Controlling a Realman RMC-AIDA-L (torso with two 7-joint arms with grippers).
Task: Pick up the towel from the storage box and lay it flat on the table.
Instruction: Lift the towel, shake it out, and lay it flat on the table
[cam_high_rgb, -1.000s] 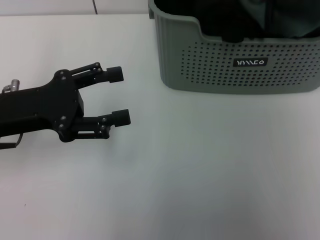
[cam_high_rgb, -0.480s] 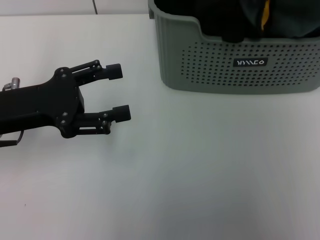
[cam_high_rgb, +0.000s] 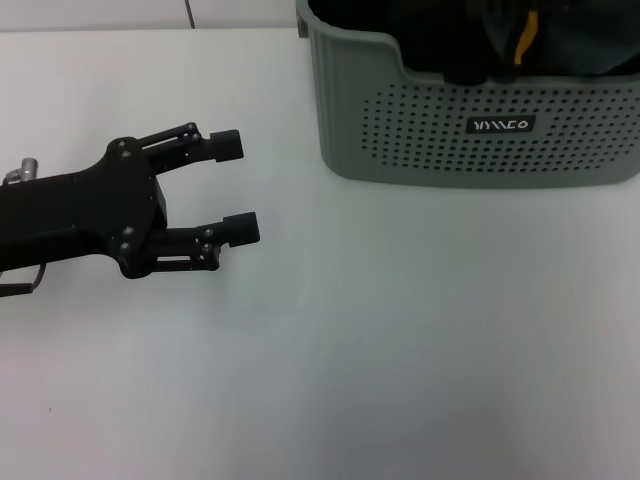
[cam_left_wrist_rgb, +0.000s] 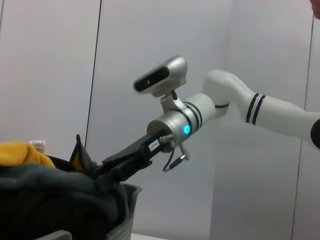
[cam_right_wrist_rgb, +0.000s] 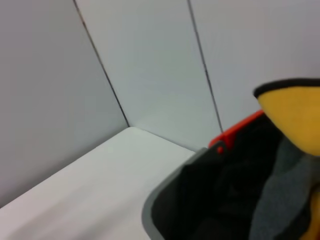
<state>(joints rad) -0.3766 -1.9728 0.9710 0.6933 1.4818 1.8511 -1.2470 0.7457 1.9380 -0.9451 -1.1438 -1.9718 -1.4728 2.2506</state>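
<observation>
The grey-green storage box (cam_high_rgb: 420, 130) stands at the table's (cam_high_rgb: 400, 330) far right. A narrow strip of the yellow towel (cam_high_rgb: 524, 38) shows among dark cloths inside it. In the left wrist view the towel (cam_left_wrist_rgb: 20, 152) bulges over a grey cloth (cam_left_wrist_rgb: 50, 192), and my right gripper (cam_left_wrist_rgb: 107, 172) reaches down into the pile beside it. The right wrist view shows a black-trimmed corner of the towel (cam_right_wrist_rgb: 295, 112) close up, over the box rim (cam_right_wrist_rgb: 160, 202). My left gripper (cam_high_rgb: 234, 187) hovers open and empty over the table, left of the box.
Grey-teal and black cloths (cam_high_rgb: 570, 40) fill the rest of the box. A red edge (cam_right_wrist_rgb: 235, 132) shows behind the rim in the right wrist view. White tabletop stretches in front of and left of the box. Walls stand behind the table.
A yellow strip of the towel has come into sight inside the box, where only dark cloth showed a second ago. My left gripper has hardly moved.
</observation>
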